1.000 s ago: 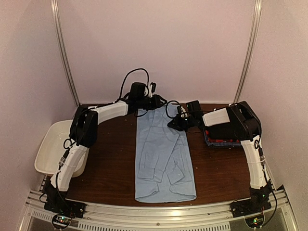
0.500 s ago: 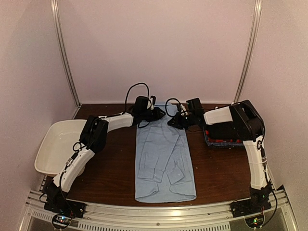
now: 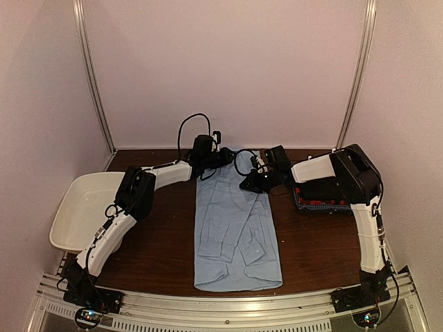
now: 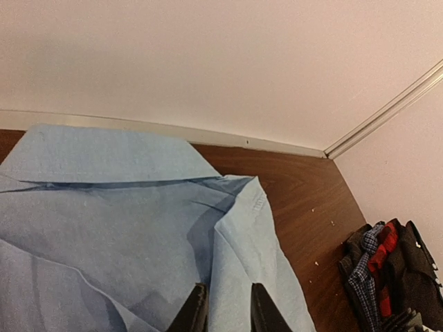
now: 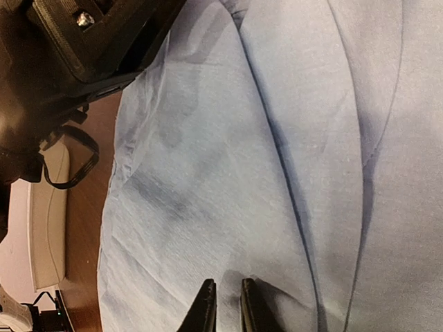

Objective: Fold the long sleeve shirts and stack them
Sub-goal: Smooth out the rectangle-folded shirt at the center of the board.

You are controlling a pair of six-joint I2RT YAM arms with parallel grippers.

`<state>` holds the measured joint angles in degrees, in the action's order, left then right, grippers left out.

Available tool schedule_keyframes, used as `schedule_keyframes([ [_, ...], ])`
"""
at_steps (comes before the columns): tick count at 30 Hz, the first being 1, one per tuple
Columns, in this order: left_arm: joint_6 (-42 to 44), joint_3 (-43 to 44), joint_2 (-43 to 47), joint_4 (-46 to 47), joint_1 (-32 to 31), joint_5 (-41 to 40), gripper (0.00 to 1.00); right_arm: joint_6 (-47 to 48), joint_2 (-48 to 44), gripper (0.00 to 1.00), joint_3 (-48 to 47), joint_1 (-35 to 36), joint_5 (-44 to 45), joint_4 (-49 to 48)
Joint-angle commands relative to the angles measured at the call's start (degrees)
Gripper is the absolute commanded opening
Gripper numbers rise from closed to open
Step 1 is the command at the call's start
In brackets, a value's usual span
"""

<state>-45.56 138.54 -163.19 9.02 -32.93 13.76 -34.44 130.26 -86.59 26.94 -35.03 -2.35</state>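
The light blue shirt (image 3: 235, 228) lies lengthwise down the middle of the surface (image 3: 166, 235), its collar at the far end. The left end effector (image 4: 227, 306) hovers empty over the cloth near the collar, and the right end effector (image 5: 225, 304) is empty just over the cloth close by (both with jaws nearly together). A stack of folded shirts (image 3: 322, 202) sits on the right, under the right arm.
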Motion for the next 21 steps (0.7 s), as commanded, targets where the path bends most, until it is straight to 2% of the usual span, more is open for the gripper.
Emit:
schedule_keyframes([
  [1, -0.4, 1.9, -1.8, 3.5, 0.5, -0.8, 0.22, 0.6, -3.5, 0.15, 2.8, 0.1, 2.1, -0.2],
  [13, -1.7, 2.5, -3.3, 2.6, 1.1, -1.0, 0.19, -4.6, -3.5, 0.15, 9.5, -2.2, -4.7, -10.3],
  [21, -2.6, 4.5, -3.6, 2.3, 1.8, 0.4, 0.19, -4.7, -3.7, 0.16, 9.3, -2.4, -6.1, -11.3],
])
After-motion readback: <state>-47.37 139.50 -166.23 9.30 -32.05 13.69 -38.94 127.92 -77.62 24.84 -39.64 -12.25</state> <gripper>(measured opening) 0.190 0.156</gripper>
